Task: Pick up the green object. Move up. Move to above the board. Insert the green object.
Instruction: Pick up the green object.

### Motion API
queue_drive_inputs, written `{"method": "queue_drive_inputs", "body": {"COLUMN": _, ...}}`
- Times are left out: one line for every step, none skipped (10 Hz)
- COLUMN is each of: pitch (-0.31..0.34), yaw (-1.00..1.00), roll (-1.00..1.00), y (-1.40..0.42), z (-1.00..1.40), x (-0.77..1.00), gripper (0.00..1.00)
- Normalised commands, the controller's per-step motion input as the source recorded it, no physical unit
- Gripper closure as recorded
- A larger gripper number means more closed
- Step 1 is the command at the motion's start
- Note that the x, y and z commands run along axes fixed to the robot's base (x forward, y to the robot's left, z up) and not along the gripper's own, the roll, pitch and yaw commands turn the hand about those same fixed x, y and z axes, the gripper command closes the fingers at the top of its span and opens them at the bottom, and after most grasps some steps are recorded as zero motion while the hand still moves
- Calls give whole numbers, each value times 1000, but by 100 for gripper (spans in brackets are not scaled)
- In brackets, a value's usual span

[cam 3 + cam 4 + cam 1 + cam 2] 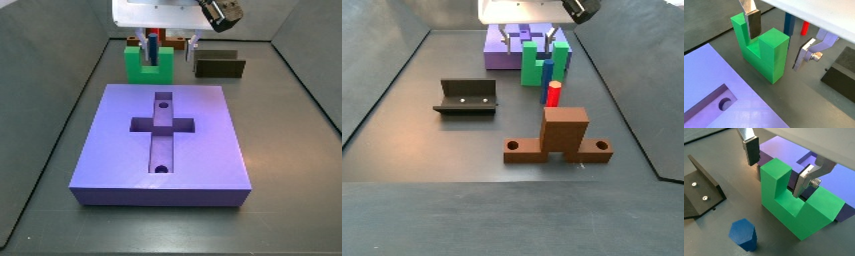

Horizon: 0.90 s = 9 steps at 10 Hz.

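Observation:
The green object (767,52) is a bright green U-shaped piece standing upright on the floor beside the board (717,85), a lavender slab with a cross-shaped recess. My gripper (777,47) is open and lowered over the piece. One finger (803,178) reaches into its notch and the other finger (751,150) stands outside, so one upright arm of the green object (784,198) lies between them with gaps on both sides. In the side views the gripper (167,42) (529,36) hangs over the green object (144,64) (543,65) behind the board (163,140) (509,48).
A thin blue peg (789,22) (744,234) and a red peg (805,27) (553,93) stand close to the green piece. The dark fixture (701,188) (465,97) (218,65) sits beside them. An olive-brown block (556,140) stands further off.

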Motion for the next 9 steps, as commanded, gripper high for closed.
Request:
{"method": "queue_drive_inputs", "body": {"pitch": 0, "yaw": 0, "roll": 51, "y": 0, "z": -157, "x": -3, "gripper": 0}}
{"method": "queue_drive_inputs", "body": {"pitch": 0, "yaw": -46, "roll": 103, "y": 0, "z": -171, "x": -11, "gripper": 0}}
{"method": "queue_drive_inputs", "body": {"pitch": 0, "yaw": -100, "roll": 134, "y": 0, "z": -163, "x": -23, "gripper": 0}}
{"method": "queue_drive_inputs", "body": {"pitch": 6, "yaw": -89, "roll": 131, "y": 0, "z": -114, "x": 0, "gripper": 0}}
{"method": "queue_drive_inputs", "body": {"pitch": 14, "yaw": -66, "roll": 101, "y": 0, "z": -69, "x": 0, "gripper": 0}}
{"method": "queue_drive_inputs", "body": {"pitch": 0, "yaw": 0, "roll": 0, "y": 0, "z": 0, "x": 0, "gripper": 0}}
{"method": "queue_drive_inputs", "body": {"pitch": 0, "yaw": 0, "roll": 0, "y": 0, "z": 0, "x": 0, "gripper": 100}}
{"method": "queue_drive_inputs", "body": {"pitch": 0, "yaw": 0, "roll": 0, "y": 0, "z": 0, "x": 0, "gripper": 100}}
{"method": "queue_drive_inputs", "body": {"pitch": 0, "yaw": 0, "roll": 0, "y": 0, "z": 0, "x": 0, "gripper": 100}}
